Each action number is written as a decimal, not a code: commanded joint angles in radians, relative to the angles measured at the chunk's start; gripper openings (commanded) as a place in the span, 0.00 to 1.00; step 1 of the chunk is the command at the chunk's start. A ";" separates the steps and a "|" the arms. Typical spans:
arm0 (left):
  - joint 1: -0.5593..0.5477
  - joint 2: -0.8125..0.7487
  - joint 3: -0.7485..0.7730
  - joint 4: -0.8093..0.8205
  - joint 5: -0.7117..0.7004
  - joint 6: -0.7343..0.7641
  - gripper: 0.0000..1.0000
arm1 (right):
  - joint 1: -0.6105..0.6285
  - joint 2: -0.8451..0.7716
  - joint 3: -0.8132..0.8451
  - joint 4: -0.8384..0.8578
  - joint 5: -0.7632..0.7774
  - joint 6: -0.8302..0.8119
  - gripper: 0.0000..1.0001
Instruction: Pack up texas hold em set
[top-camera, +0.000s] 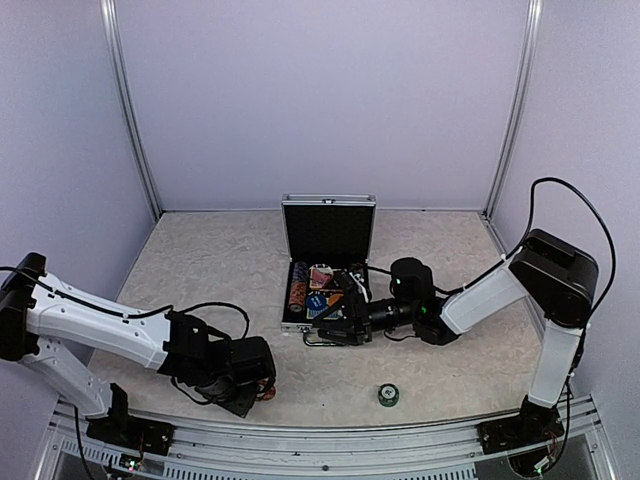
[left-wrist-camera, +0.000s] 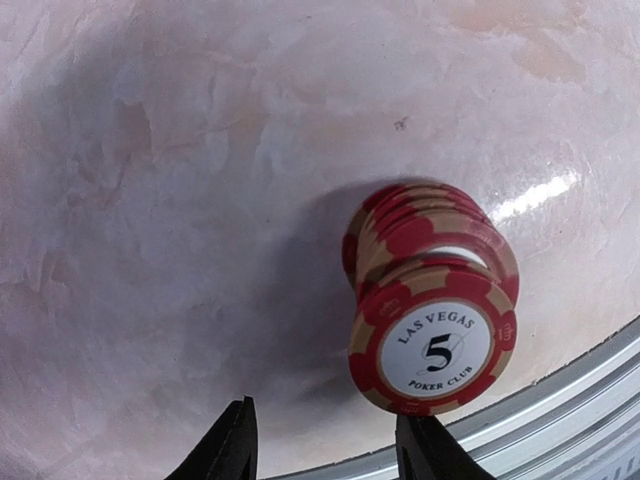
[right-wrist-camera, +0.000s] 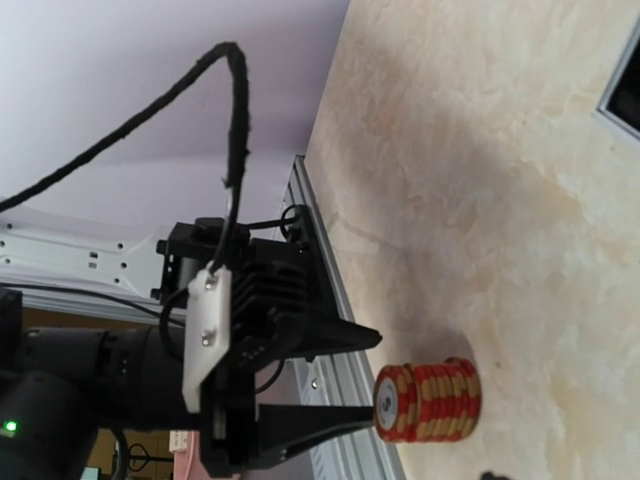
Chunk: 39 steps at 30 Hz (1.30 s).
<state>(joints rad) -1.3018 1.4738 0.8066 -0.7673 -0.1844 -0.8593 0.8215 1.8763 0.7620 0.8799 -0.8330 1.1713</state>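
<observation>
Near the front rail (left-wrist-camera: 590, 400), on the marbled table (left-wrist-camera: 150, 200): a red chip stack (left-wrist-camera: 430, 300), face printed LAS VEGAS 5 POKER CLUB, just past the left gripper (left-wrist-camera: 325, 415), jaws apart, clamping nothing. Further right along that edge, a green chip stack (top-camera: 388, 395), alone. Mid-table, a silver case (top-camera: 328, 230), open, lid upright, holding a chip row (top-camera: 297, 285), a red deck (top-camera: 322, 277) and a blue deck (top-camera: 318, 302). At its front edge, the right gripper (top-camera: 335, 322), jaws apart.
</observation>
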 joint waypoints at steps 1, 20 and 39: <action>0.006 0.008 -0.008 0.030 -0.015 0.015 0.47 | -0.013 -0.033 -0.008 -0.011 -0.002 -0.018 0.66; 0.025 0.004 -0.010 0.044 -0.033 0.026 0.48 | -0.014 -0.009 -0.013 0.016 -0.003 -0.009 0.66; 0.029 -0.065 0.014 -0.026 0.004 0.044 0.60 | -0.017 -0.018 -0.021 0.003 -0.002 -0.022 0.67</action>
<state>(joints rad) -1.2766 1.4731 0.8066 -0.7486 -0.2081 -0.8345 0.8154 1.8729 0.7494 0.8822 -0.8330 1.1679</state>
